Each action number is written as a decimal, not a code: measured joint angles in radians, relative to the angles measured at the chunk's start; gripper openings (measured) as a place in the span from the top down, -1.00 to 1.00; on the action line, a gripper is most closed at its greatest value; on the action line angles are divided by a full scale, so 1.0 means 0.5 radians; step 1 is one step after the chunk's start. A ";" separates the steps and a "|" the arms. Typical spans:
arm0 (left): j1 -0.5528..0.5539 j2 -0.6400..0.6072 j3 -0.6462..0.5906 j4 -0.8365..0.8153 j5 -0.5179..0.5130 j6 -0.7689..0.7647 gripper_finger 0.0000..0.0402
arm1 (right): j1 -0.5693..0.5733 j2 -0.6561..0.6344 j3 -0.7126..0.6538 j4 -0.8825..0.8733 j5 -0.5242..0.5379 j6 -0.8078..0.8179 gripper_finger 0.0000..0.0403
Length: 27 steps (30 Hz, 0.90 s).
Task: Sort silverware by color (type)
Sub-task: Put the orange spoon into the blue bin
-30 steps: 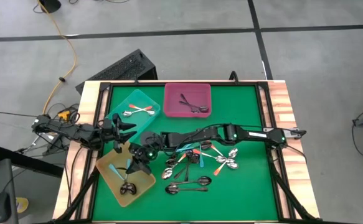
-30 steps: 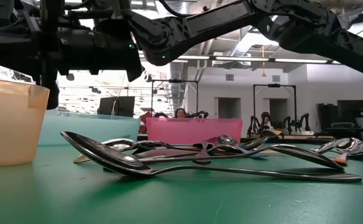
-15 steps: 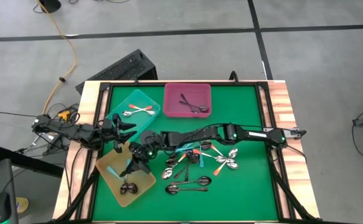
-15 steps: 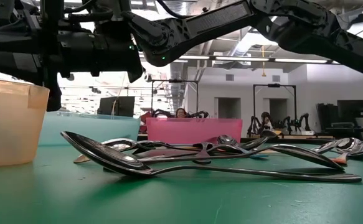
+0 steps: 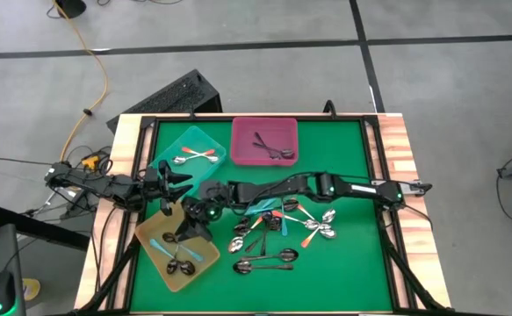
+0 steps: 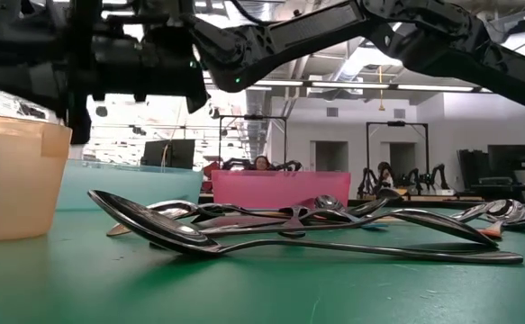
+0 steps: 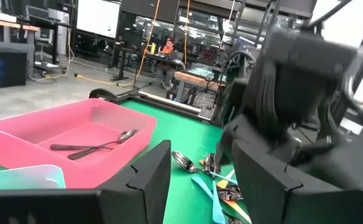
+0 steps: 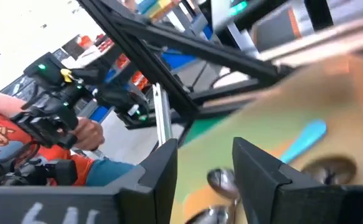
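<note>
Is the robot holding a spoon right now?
No. The right gripper is open and empty above the yellow tray; the left gripper holds nothing either.

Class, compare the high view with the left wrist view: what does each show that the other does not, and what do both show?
Only the high view shows the yellow tray, holding blue-handled spoons, with the right gripper above it, and the teal tray's contents. Only the left wrist view shows the room beyond the table, with desks and screens. Both show the pink tray holding dark spoons, and loose spoons on the green mat.
</note>
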 joint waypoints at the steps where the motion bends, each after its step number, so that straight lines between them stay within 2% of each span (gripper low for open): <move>1: 0.000 0.000 0.000 0.000 0.000 -0.001 0.21 | -0.002 -0.007 0.002 0.006 -0.009 -0.023 0.19; 7: 0.000 0.000 0.000 0.000 0.000 -0.003 0.21 | -0.027 -0.072 0.001 -0.154 -0.045 -0.080 0.21; 11: 0.000 0.000 0.000 0.000 0.000 -0.003 0.21 | -0.043 -0.135 0.002 -0.518 -0.047 -0.269 0.21; 18: 0.001 -0.001 0.000 -0.001 -0.002 -0.002 0.21 | -0.076 -0.310 -0.005 -1.407 -0.014 -0.524 0.21; 20: 0.001 0.000 0.000 -0.001 -0.001 0.005 0.21 | -0.069 -0.366 0.000 -1.591 0.086 -0.669 0.21; 22: 0.001 0.000 0.000 -0.001 -0.002 0.010 0.21 | -0.065 -0.483 -0.004 -1.924 0.209 -0.831 0.21; 24: 0.001 0.001 0.000 0.000 -0.002 0.027 0.21 | -0.059 -0.544 0.009 -2.059 0.387 -0.954 0.21; 27: 0.001 0.003 0.000 0.004 -0.010 0.025 0.21 | -0.042 -0.669 -0.003 -2.455 0.626 -1.067 0.21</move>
